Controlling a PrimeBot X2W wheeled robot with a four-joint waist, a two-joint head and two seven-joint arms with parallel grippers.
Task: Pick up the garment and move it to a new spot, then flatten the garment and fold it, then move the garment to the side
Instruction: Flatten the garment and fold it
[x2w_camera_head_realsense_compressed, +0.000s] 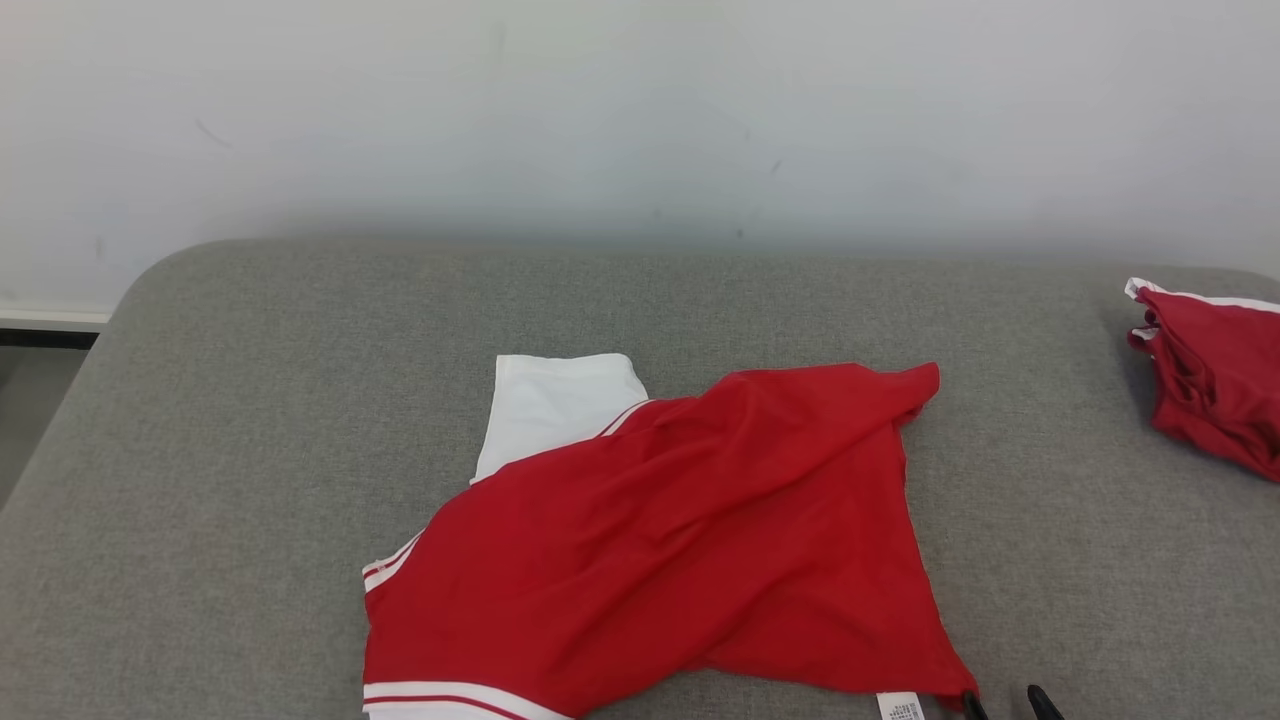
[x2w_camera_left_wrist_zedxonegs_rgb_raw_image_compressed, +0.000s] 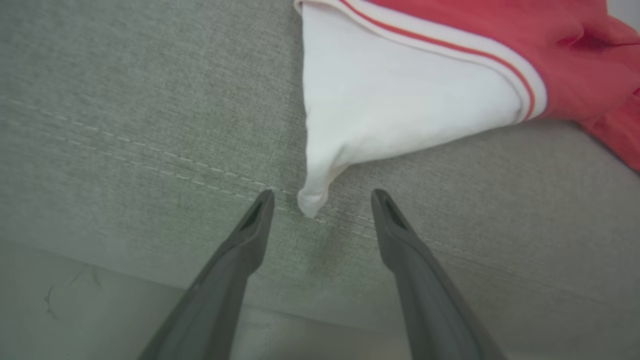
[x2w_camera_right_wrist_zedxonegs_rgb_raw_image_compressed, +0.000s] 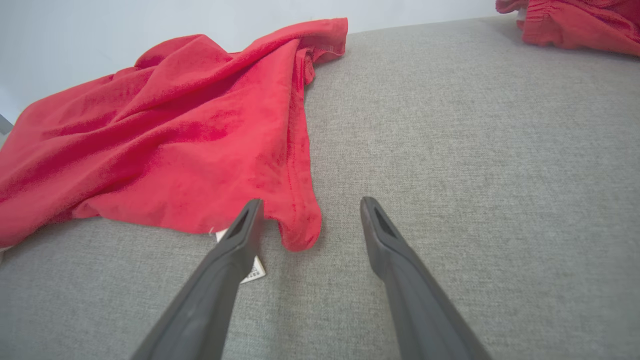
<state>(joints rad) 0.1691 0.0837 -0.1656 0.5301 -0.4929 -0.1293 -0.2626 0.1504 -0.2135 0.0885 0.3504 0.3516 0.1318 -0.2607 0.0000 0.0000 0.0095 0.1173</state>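
- Both jaws spread, empty: my left gripper (x2w_camera_left_wrist_zedxonegs_rgb_raw_image_compressed: 322, 195), my right gripper (x2w_camera_right_wrist_zedxonegs_rgb_raw_image_compressed: 311, 201).
- Rumpled red-and-white garment (x2w_camera_head_realsense_compressed: 690, 520) lies on grey woven cushion (x2w_camera_head_realsense_compressed: 250, 450), white corner between left jaws, red corner between right.

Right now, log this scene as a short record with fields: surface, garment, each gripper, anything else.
surface: grey cushion
garment: red garment with white sleeve, rumpled, not folded
left gripper: open, white corner of the garment lying between its fingers
right gripper: open, red corner and label lying by its fingers
other: second red garment, far right of the cushion
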